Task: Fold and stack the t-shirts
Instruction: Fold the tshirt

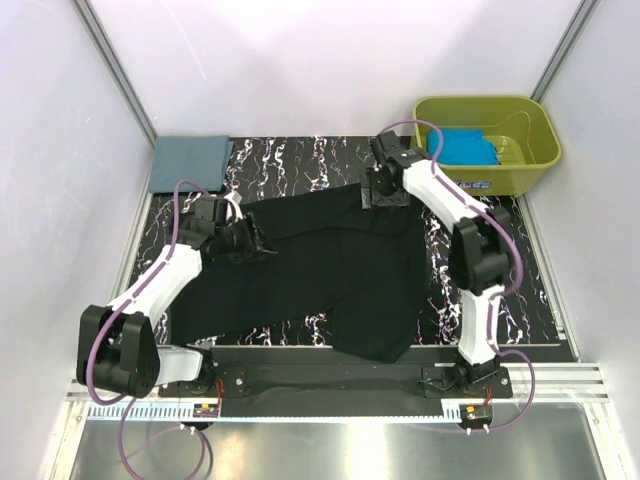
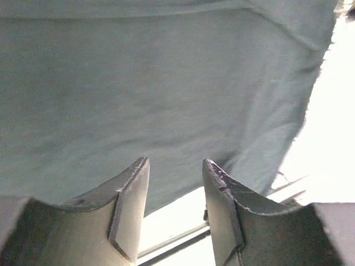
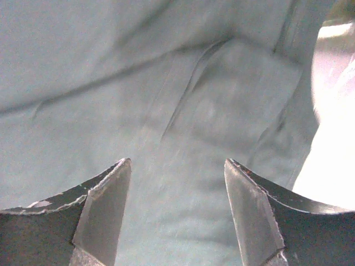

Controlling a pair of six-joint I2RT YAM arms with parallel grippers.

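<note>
Rightward, olive tub (image 1: pixel 535 170) holds turquoise t-shirt (image 1: pixel 462 145).

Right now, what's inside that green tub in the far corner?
A turquoise-blue t-shirt lies bunched in the green tub, toward its left side. Anything beneath the shirt is covered from view.

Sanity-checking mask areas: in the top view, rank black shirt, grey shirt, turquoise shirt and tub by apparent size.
1. black shirt, spread out.
2. tub.
3. grey shirt, folded.
4. turquoise shirt, bunched in the tub.
</note>
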